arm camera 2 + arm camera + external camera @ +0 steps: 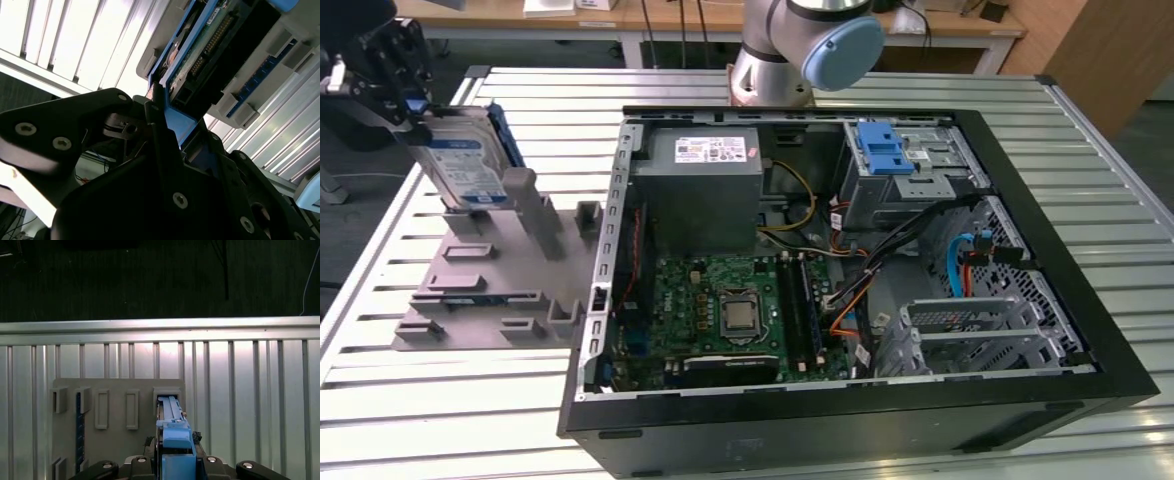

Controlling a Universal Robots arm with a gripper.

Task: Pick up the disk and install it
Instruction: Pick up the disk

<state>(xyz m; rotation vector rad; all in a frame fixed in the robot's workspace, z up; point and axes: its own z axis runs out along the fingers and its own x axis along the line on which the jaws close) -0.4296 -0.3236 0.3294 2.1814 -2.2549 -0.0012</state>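
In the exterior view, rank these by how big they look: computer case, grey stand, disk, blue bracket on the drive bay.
Largest to smallest:
1. computer case
2. grey stand
3. disk, standing upright in the stand, so partly foreshortened
4. blue bracket, clearly the smallest

Left of the open computer case point(854, 430) in the exterior view, the disk point(464, 165) is dull silver-grey metal with a smooth white-and-blue paper label and blue plastic rails. Beside it, the stand point(480, 300) is matt grey plastic. The gripper point(175, 120) is matt black. The case is matt black outside and bare grey metal inside, with a blue plastic bracket point(883, 150). Beneath the case, the table point(440, 420) is ribbed, shiny metal.
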